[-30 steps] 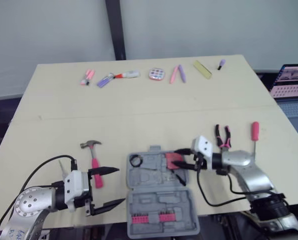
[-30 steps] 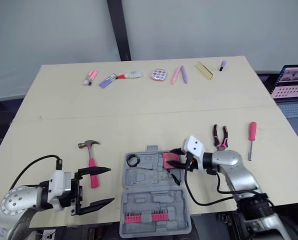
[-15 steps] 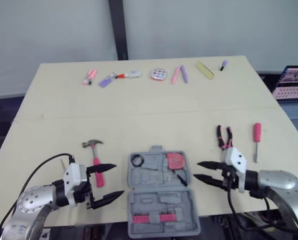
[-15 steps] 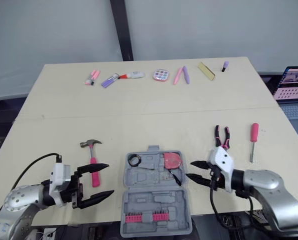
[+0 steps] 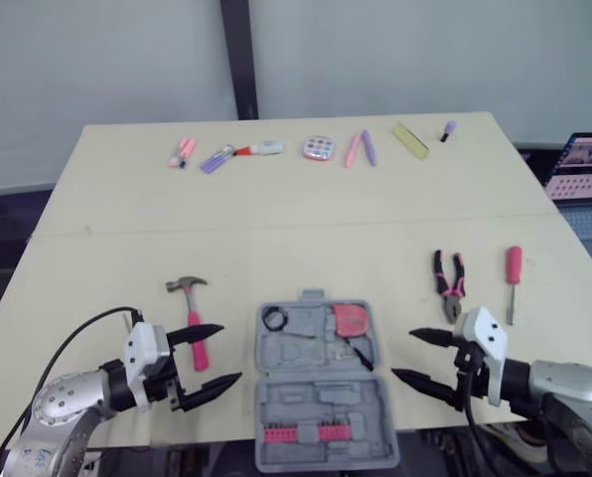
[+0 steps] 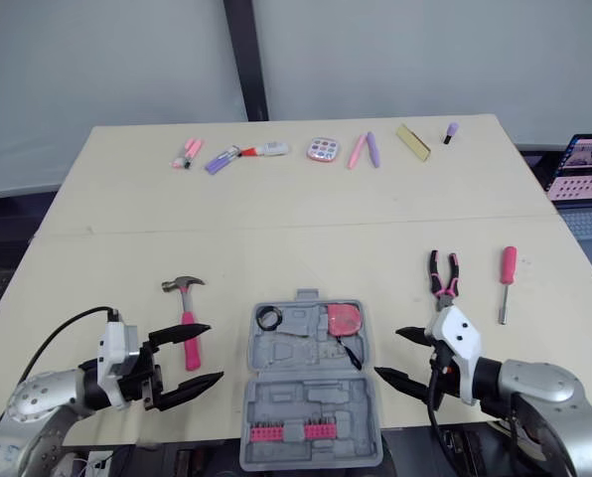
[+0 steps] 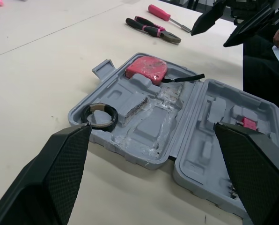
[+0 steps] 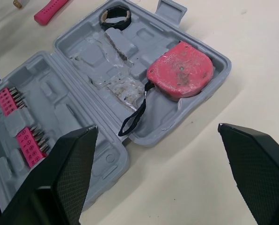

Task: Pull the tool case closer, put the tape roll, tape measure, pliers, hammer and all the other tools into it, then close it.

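The right pincer point(image 5: 405, 355), spread and empty beside the open tool case point(image 5: 316, 402), has the pliers point(image 5: 449, 285) just beyond it on the bench point(image 5: 276, 219), handles apparently pointing away, far from the spread left pincer point(image 5: 230, 352).

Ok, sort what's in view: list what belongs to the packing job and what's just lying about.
Job: tool case, tape roll, tape measure, pliers, hammer, screwdriver.
Lying about: pens and markers along the far edge, yellow strip, laptop.
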Robot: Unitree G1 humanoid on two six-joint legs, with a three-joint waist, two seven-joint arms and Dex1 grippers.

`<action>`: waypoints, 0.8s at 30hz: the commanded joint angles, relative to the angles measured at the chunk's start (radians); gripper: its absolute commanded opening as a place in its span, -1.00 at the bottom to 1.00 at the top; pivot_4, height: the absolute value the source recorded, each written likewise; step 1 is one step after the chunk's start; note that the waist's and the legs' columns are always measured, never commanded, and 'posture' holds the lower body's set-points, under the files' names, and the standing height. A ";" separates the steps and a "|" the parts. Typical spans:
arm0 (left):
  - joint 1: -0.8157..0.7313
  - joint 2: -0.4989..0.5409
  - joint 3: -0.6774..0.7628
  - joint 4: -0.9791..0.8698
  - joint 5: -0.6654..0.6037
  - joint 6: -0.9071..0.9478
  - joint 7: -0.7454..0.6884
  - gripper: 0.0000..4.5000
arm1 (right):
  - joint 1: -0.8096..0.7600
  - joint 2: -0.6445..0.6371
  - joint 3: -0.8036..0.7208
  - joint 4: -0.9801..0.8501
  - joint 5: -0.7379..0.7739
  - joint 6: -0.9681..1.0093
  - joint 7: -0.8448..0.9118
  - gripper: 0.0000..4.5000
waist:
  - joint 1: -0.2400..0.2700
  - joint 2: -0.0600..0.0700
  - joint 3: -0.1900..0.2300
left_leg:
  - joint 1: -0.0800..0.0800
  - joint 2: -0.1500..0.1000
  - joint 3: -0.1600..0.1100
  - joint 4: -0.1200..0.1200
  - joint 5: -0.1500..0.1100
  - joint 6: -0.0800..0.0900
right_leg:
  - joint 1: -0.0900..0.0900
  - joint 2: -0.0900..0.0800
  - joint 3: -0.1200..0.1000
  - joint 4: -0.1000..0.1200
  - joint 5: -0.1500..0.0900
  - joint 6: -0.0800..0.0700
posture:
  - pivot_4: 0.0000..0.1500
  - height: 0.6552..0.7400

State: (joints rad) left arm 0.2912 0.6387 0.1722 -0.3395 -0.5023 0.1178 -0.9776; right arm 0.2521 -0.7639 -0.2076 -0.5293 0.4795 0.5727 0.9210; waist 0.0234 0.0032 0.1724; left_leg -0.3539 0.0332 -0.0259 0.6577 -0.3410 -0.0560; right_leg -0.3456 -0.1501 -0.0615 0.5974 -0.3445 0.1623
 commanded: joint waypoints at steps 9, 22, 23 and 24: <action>0.088 -0.013 0.056 -0.083 -0.009 -0.019 0.042 1.00 | -0.019 -0.023 -0.015 -0.025 0.045 -0.006 0.005 0.96 | 0.000 0.000 0.000 | 0.000 0.000 0.000 0.000 0.000 0.000 | 0.000 0.000 0.000 -0.001 0.000 0.000 | 1.00 1.00; 0.311 -0.048 0.171 -0.217 0.006 -0.035 0.086 1.00 | 0.017 -0.030 -0.015 -0.024 0.034 -0.055 0.015 0.96 | 0.000 -0.002 0.001 | 0.000 0.000 0.001 -0.001 0.000 0.000 | 0.000 0.000 0.000 -0.003 0.000 0.000 | 1.00 1.00; 0.319 -0.050 0.170 -0.220 0.011 -0.044 0.085 1.00 | 0.021 -0.034 -0.016 -0.022 0.035 -0.058 0.019 0.96 | 0.000 -0.002 0.001 | 0.000 0.000 0.001 -0.001 0.000 0.000 | 0.000 0.000 0.000 -0.003 0.000 0.000 | 1.00 1.00; 0.333 -0.054 0.165 -0.224 0.020 -0.057 0.081 1.00 | 0.032 -0.045 -0.016 -0.017 0.028 -0.067 0.032 0.96 | 0.002 -0.002 0.001 | 0.000 0.000 0.001 -0.001 0.000 0.000 | 0.000 0.000 0.000 -0.003 0.000 0.000 | 1.00 1.00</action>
State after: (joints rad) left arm 0.6048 0.5897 0.3312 -0.5361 -0.4935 0.0915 -0.8866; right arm 0.2724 -0.7908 -0.2044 -0.5282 0.5083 0.5292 0.9302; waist 0.0256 0.0015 0.1734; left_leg -0.3541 0.0332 -0.0254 0.6567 -0.3414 -0.0556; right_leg -0.3453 -0.1502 -0.0613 0.5941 -0.3446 0.1621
